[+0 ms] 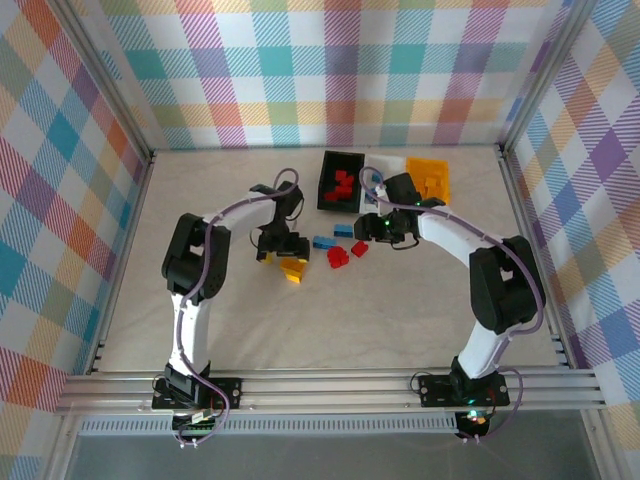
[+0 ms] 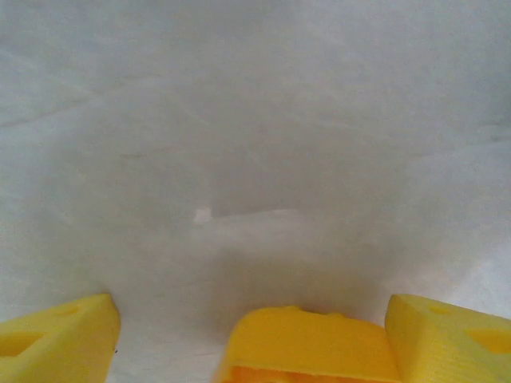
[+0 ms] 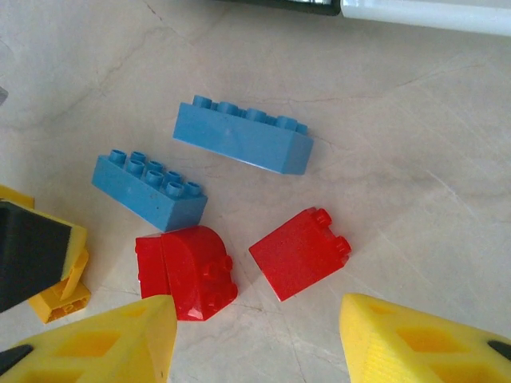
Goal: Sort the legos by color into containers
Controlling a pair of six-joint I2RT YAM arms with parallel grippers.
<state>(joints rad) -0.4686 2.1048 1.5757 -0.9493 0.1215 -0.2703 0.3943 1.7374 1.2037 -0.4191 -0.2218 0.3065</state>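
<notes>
Loose legos lie mid-table: two blue bricks (image 1: 324,241) (image 3: 243,137) (image 3: 149,187), a curved red one (image 1: 337,256) (image 3: 188,271), a square red one (image 1: 359,248) (image 3: 299,253), and yellow ones (image 1: 293,268). My left gripper (image 1: 280,246) (image 2: 251,313) hangs low over the yellow ones, open, with a yellow brick (image 2: 307,345) between its fingers, against the right finger and apart from the left. My right gripper (image 1: 385,228) (image 3: 263,351) is open and empty, just short of the two red bricks. The black bin (image 1: 326,190) holds red bricks. The yellow-orange bin (image 1: 428,178) holds yellow ones.
The white bin (image 1: 392,165) (image 3: 423,12) stands between the black and orange bins, partly hidden by my right arm. The black bin's rim (image 3: 279,4) lies just beyond the blue bricks. The two grippers are close together. Metal frame posts and checked walls ring the table.
</notes>
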